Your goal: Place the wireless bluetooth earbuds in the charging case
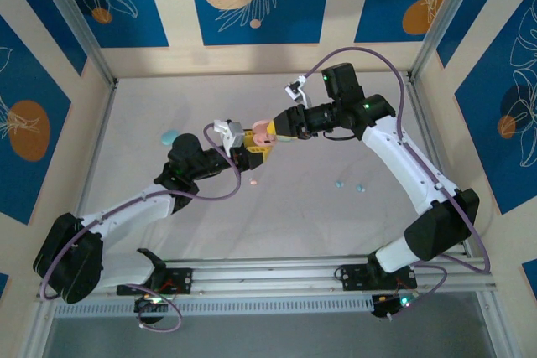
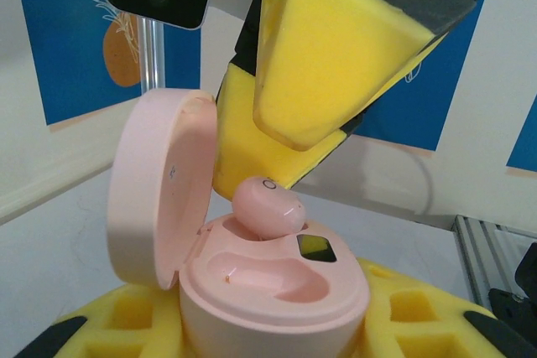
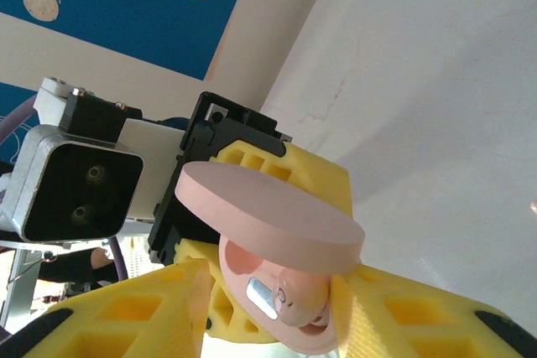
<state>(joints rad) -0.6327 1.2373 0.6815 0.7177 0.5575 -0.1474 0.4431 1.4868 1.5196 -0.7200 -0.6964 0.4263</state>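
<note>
From above and behind, we overlook the table (image 1: 143,106); 2 opposed wrist cameras share the pink case (image 2: 277,299) close-up.

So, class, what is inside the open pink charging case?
One pink earbud sits at the rear of the pink charging case; the well in front of it is empty. The earbud covers what lies beneath it, so how deeply it is seated cannot be seen.

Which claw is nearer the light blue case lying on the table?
Left. The left claw, gripping the open pink charging case, is to the right of the light blue case. The right claw is farther right, beyond the pink charging case.
</note>
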